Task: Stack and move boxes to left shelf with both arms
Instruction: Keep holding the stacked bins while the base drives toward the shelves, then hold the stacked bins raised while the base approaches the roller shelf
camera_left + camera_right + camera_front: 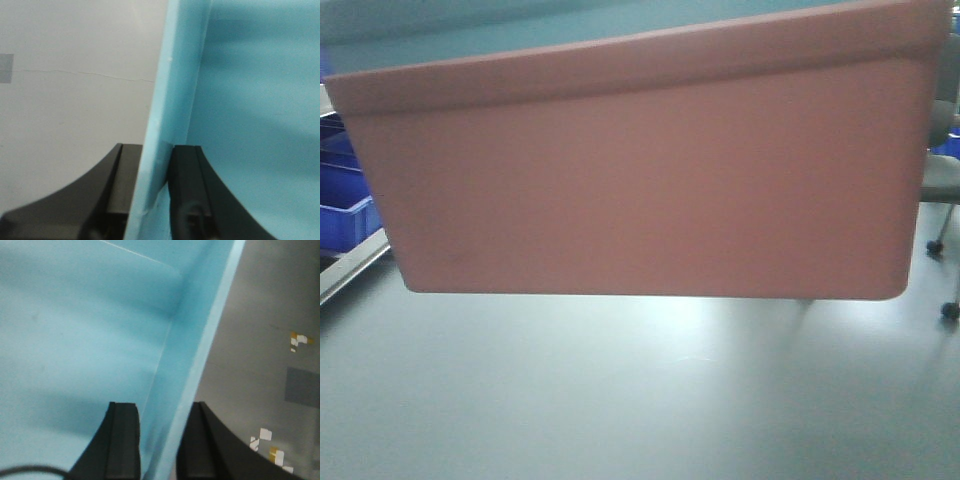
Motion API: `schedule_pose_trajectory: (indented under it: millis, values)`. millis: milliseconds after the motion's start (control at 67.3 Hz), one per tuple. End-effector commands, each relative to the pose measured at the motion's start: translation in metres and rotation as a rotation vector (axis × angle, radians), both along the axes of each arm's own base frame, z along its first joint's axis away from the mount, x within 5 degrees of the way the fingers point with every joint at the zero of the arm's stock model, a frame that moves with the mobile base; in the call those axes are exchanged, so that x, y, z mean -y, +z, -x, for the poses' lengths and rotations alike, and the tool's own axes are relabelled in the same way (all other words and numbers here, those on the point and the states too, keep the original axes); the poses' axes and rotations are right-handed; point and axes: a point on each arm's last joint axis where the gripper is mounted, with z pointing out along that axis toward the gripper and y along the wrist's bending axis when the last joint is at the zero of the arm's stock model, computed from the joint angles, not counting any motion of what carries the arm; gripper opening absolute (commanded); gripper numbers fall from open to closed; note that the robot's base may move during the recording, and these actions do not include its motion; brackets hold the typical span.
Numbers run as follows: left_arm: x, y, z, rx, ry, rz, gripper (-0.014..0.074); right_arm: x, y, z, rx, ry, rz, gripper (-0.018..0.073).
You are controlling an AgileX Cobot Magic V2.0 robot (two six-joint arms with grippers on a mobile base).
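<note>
Nested tubs held off the table, one pincer on each end wall

The salmon pink tub [640, 190] fills the front view with the turquoise tub [470, 30] sitting inside it, only the turquoise band showing above the pink rim; the pair hangs above the grey tabletop [640, 410], tilted so the rim rises towards the right of the picture. The left gripper [155, 150] pinches the turquoise wall, one black finger [187, 170] inside the tub and the other outside, both pressed against the plastic. The right gripper [162, 407] straddles the opposite turquoise wall the same way, its inner finger [122, 425] against the inside face, the outer one over the floor side. At the front view's left edge, dark blue crates [342, 195] sit behind the metal front bar of the left shelf [350, 262], beside and lower than the stack
</note>
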Motion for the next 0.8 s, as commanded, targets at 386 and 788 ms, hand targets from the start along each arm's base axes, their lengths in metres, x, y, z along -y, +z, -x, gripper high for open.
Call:
schedule_pose_trajectory:
  millis: [386,788]
  values:
    - [0.0303,0.0396,0.0189,0.095,-0.108,0.322,-0.0003,-0.0251,0.0335,0.0047,0.17,0.113,-0.282,0.0055]
    - [0.0303,0.0396,0.0189,0.095,-0.108,0.322,-0.0003,-0.0251,0.0335,0.0047,0.17,0.113,-0.282,0.0055]
